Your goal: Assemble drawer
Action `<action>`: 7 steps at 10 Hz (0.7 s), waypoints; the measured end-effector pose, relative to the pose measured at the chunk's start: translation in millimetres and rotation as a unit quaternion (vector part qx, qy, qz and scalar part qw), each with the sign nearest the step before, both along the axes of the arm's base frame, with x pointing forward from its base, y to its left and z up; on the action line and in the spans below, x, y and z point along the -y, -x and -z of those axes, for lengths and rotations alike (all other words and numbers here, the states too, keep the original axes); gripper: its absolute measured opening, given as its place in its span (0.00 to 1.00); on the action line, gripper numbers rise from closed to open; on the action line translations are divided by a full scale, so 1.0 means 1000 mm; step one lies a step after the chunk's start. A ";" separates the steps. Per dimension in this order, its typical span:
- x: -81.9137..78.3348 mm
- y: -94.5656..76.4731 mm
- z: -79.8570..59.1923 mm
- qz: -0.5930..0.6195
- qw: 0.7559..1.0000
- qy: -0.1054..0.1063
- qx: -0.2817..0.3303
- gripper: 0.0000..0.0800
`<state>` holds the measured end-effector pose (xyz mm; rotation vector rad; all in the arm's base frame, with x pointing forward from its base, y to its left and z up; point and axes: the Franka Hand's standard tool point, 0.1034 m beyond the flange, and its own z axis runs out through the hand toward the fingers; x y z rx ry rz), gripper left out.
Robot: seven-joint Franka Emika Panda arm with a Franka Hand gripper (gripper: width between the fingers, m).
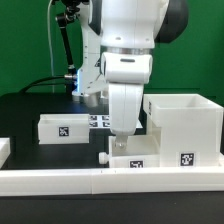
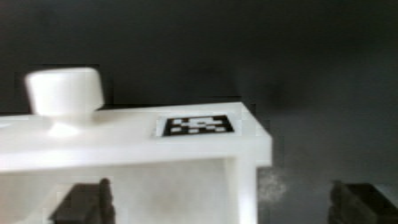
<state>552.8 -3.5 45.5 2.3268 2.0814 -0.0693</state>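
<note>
A small white drawer tray (image 1: 130,157) lies near the front border bar, with its knob (image 1: 104,158) pointing to the exterior view's left. My gripper (image 1: 122,142) is lowered straight onto it. In the wrist view the tray (image 2: 125,160), its knob (image 2: 63,95) and a tag (image 2: 199,126) fill the lower left of the frame. My gripper (image 2: 224,203) is open; one of its fingers (image 2: 84,200) is over the tray's inside and the other is over the black table, so they straddle the tray's side wall. A second tray (image 1: 65,127) lies at the exterior view's left. The tall housing (image 1: 185,128) stands at the right.
A long low white border bar (image 1: 100,180) runs along the front edge. The marker board (image 1: 99,120) lies behind the trays, partly hidden by the arm. A black stand with cables (image 1: 68,60) stands at the back. The housing stands close to the gripper.
</note>
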 end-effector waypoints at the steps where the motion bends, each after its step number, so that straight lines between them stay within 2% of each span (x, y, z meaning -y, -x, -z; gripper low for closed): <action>1: 0.011 -0.001 -0.008 -0.004 1.000 0.002 -0.005 0.80; 3: 0.036 -0.009 -0.015 -0.022 1.000 0.004 -0.017 0.81; 5: 0.045 -0.012 -0.013 -0.018 0.999 0.003 -0.027 0.81; 7: 0.046 -0.011 -0.012 -0.018 0.999 0.002 -0.029 0.81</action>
